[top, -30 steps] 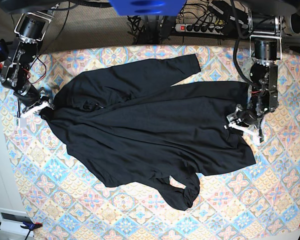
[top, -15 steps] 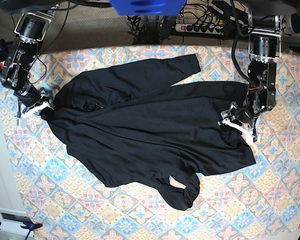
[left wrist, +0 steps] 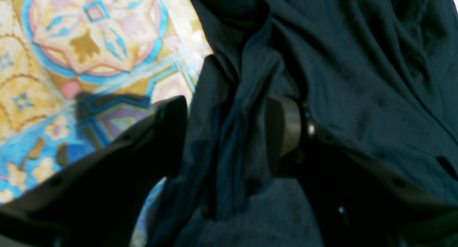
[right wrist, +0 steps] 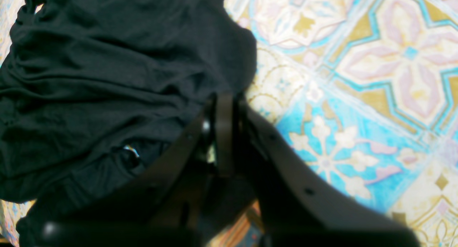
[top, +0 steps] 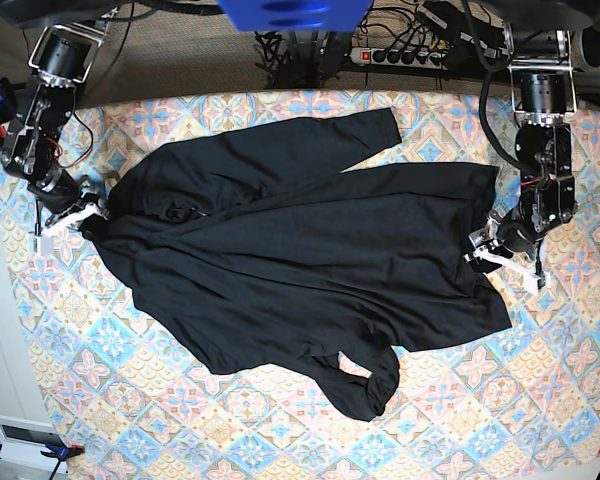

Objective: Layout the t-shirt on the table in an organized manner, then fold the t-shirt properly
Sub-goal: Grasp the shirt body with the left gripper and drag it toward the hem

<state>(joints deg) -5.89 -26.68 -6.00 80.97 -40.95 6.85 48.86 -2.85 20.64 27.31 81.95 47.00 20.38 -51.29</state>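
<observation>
The black t-shirt [top: 280, 250] lies crumpled and skewed across the patterned table [top: 230, 420], one sleeve [top: 365, 385] bunched toward the front. On the base view's right, my left gripper [top: 505, 262] stands open at the shirt's right edge. In the left wrist view its fingers [left wrist: 171, 132] straddle a raised fold of the t-shirt [left wrist: 229, 125]. On the left, my right gripper [top: 75, 215] is shut on the shirt's left corner. In the right wrist view the fingertips [right wrist: 223, 132] are pressed together at the fabric's edge [right wrist: 107, 78].
A power strip [top: 405, 55] and cables lie behind the table's far edge. A blue part [top: 295, 12] hangs over the top middle. A white box [top: 25, 440] sits off the table at the lower left. Bare patterned cloth [right wrist: 375, 78] shows around the garment.
My left gripper first slid inward over the shirt's right edge, then moved out to the right and slightly toward the front. The right arm and the shirt's left corner have not moved.
</observation>
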